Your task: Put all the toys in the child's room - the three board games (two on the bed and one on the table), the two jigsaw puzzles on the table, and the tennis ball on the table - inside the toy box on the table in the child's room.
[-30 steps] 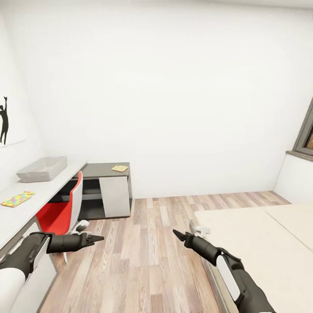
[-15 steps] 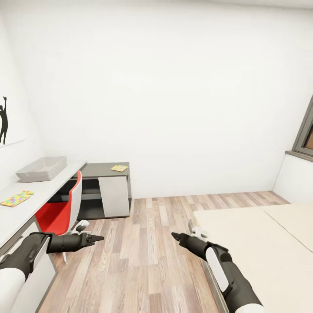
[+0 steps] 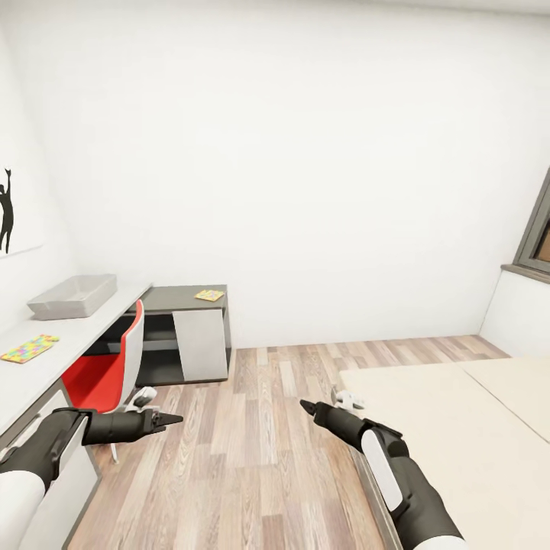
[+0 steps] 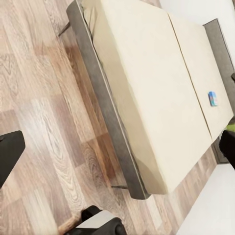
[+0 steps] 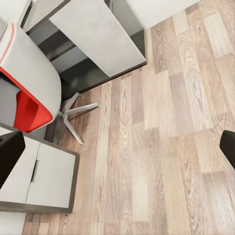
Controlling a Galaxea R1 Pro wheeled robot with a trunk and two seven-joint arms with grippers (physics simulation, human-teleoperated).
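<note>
2 black grippers hang over the wood-plank floor (image 3: 252,443), holding nothing. The left gripper (image 3: 174,418) has its fingers spread, judging by the wrist view; the right gripper (image 3: 305,406) is likewise spread apart. The grey rectangular toy box (image 3: 73,296) sits at the far end of the long white table (image 3: 53,359), with a multicoloured flat puzzle (image 3: 29,348) near its front edge. A small blue board game (image 4: 212,98) lies near the beige bed's (image 4: 152,93) far corner. A red swivel chair (image 3: 107,370) stands beside the table.

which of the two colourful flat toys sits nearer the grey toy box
The multicoloured one on the white desk, just in front of the toy box. The yellowish one lies apart on the dark grey cabinet top.
</note>
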